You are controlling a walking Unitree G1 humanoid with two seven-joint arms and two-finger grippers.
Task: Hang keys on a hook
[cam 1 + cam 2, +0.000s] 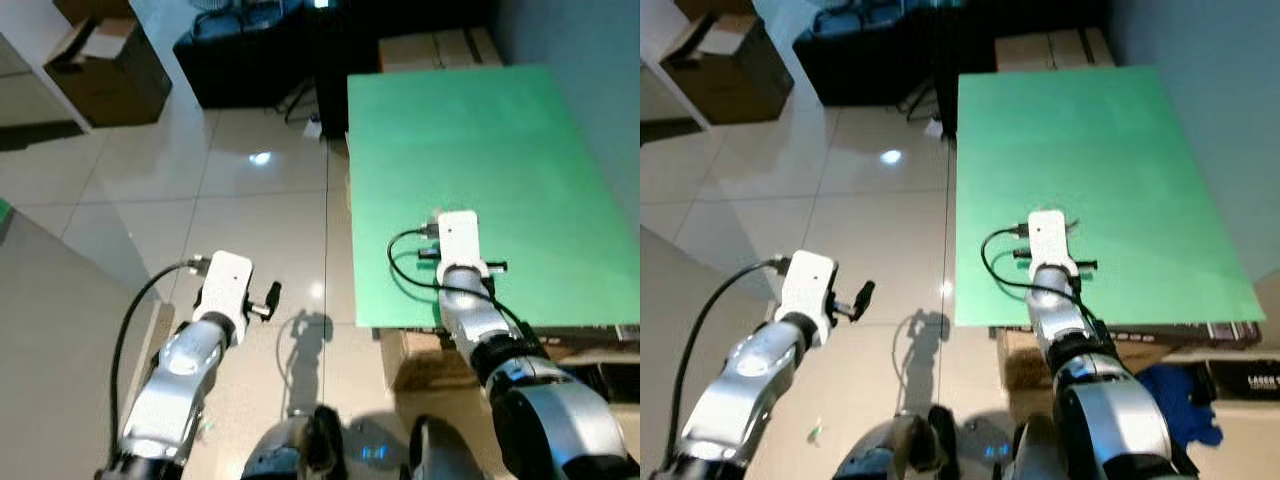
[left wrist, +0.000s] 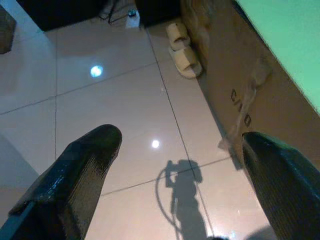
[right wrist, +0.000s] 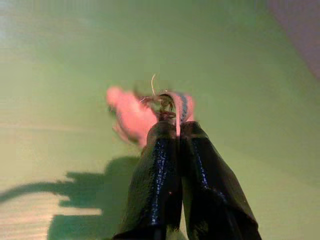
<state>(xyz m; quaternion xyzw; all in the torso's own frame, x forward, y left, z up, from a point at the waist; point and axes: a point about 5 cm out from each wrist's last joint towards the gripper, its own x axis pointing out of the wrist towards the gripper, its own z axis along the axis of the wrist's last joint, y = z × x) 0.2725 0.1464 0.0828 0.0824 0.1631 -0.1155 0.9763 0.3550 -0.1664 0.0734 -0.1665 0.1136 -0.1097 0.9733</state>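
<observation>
Right gripper [image 3: 175,127] has its two black fingers pressed together on the keys [image 3: 150,112], a blurred bunch with a pink tag and a bit of metal ring sticking out past the fingertips. Pinching the bunch at the ring end leaves the tag and loop hanging free ahead of the fingers, which is probably how it needs to be carried so the loop can slip over a hook. From the head camera, that arm reaches out over the near edge of the green table [image 1: 500,130], at about 4 o'clock in the picture, so the keys sit just above the green surface rather than lying on it; how high above cannot be judged.

No hook can be made out on the table or the grey wall at 2 o'clock, so the hanging step looks not yet begun and the target must first be found.

Left gripper [image 2: 180,165] hangs over the tiled floor [image 1: 260,210] at about 8 o'clock, fingers spread wide apart with nothing between them, kept off to the side where it cannot get in the way. Beyond it, a pair of slippers [image 2: 182,50] lies against the cardboard box [image 2: 235,100] under the table, at 12 o'clock from the open fingers.
</observation>
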